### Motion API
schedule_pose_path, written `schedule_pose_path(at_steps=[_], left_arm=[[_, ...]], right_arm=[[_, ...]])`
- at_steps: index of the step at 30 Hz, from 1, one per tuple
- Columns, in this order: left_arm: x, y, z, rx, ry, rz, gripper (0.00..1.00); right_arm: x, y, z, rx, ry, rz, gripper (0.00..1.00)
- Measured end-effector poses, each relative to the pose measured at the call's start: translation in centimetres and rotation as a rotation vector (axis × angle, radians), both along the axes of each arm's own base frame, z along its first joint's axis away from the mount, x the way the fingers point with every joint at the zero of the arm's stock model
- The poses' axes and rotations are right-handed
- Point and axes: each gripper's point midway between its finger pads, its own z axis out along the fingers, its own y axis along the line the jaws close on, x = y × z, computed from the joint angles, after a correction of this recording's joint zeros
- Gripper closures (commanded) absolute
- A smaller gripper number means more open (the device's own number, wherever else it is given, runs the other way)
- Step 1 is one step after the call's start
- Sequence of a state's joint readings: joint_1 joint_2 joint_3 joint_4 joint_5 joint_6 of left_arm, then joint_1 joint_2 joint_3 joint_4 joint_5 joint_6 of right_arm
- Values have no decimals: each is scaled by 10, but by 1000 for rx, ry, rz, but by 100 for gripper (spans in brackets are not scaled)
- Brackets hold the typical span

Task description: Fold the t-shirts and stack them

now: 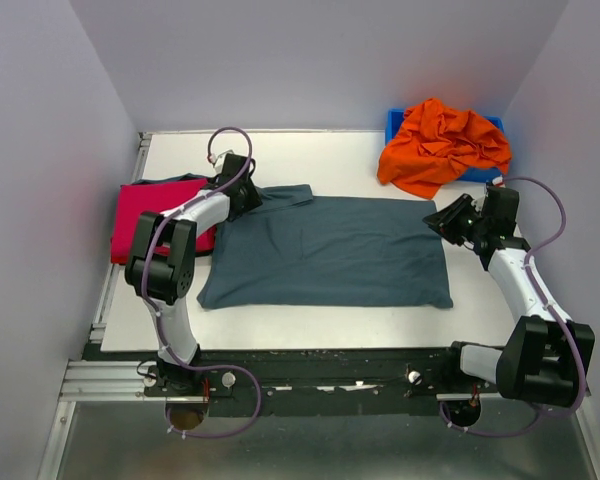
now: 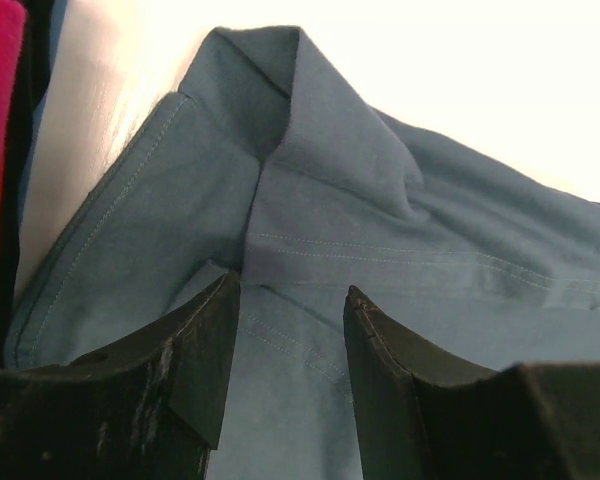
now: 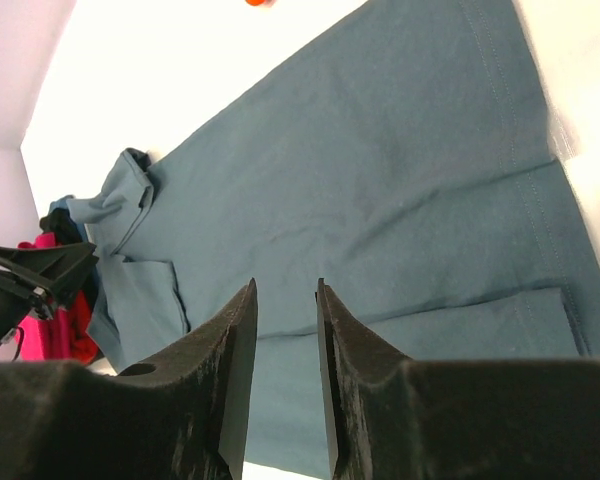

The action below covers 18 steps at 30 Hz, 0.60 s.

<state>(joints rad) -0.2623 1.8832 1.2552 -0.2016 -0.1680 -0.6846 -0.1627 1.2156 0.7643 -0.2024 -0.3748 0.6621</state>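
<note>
**Q:** Where is the shirt being folded?

**A:** The slate grey-blue t-shirt [image 1: 325, 250] lies flat across the middle of the table [image 1: 310, 150]. It is a rough rectangle, with one sleeve poking out at its far left corner.

**Q:** And the grippers?

**A:** The left gripper [image 2: 292, 300] is low over that sleeve, jaws moderately apart and gripping nothing. It seems lined up to pinch the sleeve and fold it in. I cannot tell whether it touches the cloth. The right gripper [image 3: 285, 300] hangs by the shirt's far right corner, its jaws narrowly apart and empty.

**Q:** What else is nearby?

**A:** The magenta-red t-shirt [image 1: 145, 220] lies at the left edge, just beside the left arm. The bright orange t-shirt [image 1: 445, 145] is heaped over the blue bin [image 1: 395, 122], far right. Neither blocks the fold.
</note>
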Motion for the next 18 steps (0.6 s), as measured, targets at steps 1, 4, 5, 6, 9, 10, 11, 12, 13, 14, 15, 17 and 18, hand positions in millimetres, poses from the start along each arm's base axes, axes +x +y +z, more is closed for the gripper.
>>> schedule_pose_path(at_steps=[1,4,5,6,9,10,11,12,13,14,15,17,18], left_arm=[[-1,0,-3,2,10,0,43],[-1,1,-10,10,32,2,44],[-1,1,-11,12,35,3,44],[-1,1,-13,14,40,3,46],[2,1,-19,19,52,5,49],[3,1,-21,21,55,5,50],[4,0,-23,22,60,5,51],[5,0,-25,23,63,6,52],[6,0,-25,23,65,6,53],[8,0,-26,23,66,6,54],[9,0,-27,24,66,8,57],[12,1,-27,23,65,10,64],[13,1,-27,23,65,10,68]], right_arm=[[0,0,0,0,0,0,62],[0,0,0,0,0,-1,63],[0,0,0,-1,0,-2,63],[0,0,0,-1,1,-3,63],[0,-1,0,-1,1,-5,63],[0,-1,0,-1,1,-5,63],[0,-1,0,-1,1,-5,63],[0,-1,0,-1,1,-6,63],[0,-1,0,-2,1,-6,63],[0,-1,0,-2,1,-7,63],[0,-1,0,-2,1,-7,63],[0,-1,0,-4,2,-9,63],[1,-2,-1,-5,2,-11,63]])
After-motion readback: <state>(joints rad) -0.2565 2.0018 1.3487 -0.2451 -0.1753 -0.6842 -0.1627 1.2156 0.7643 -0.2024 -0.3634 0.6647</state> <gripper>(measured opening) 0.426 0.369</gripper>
